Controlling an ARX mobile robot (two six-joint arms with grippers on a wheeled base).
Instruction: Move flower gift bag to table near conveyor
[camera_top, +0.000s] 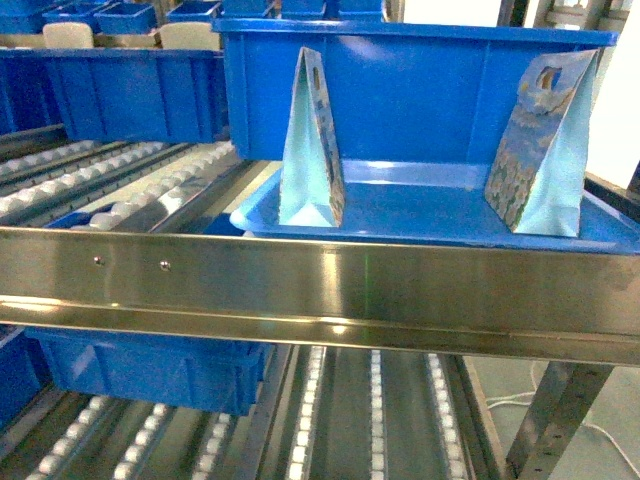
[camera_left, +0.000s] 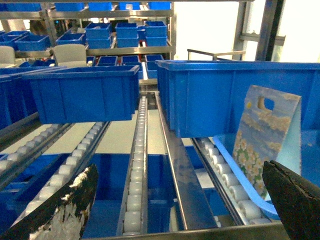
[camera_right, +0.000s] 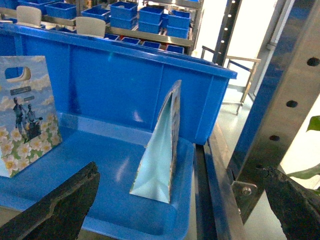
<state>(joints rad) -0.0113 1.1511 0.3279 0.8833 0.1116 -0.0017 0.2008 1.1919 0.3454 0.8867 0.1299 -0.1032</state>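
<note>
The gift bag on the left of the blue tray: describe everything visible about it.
The left gift bag is a glossy paper bag standing upright on the shallow blue tray, which sits on the conveyor. In the head view it stands nearly edge-on, showing its pale blue folded side gusset, which tapers to the top. The printed front shows white daisies, sky and two small figures, with a die-cut handle slot. Neither end effector touches it; a second bag stands apart.

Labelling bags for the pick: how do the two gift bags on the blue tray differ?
In the head view, the left bag stands edge-on, showing its pale blue side fold; the right bag is angled, showing more of its printed face. The left bag sits nearer the middle of the blue tray, the right bag at its right end. Both stand upright, with cut-out handles and flower print.
</note>
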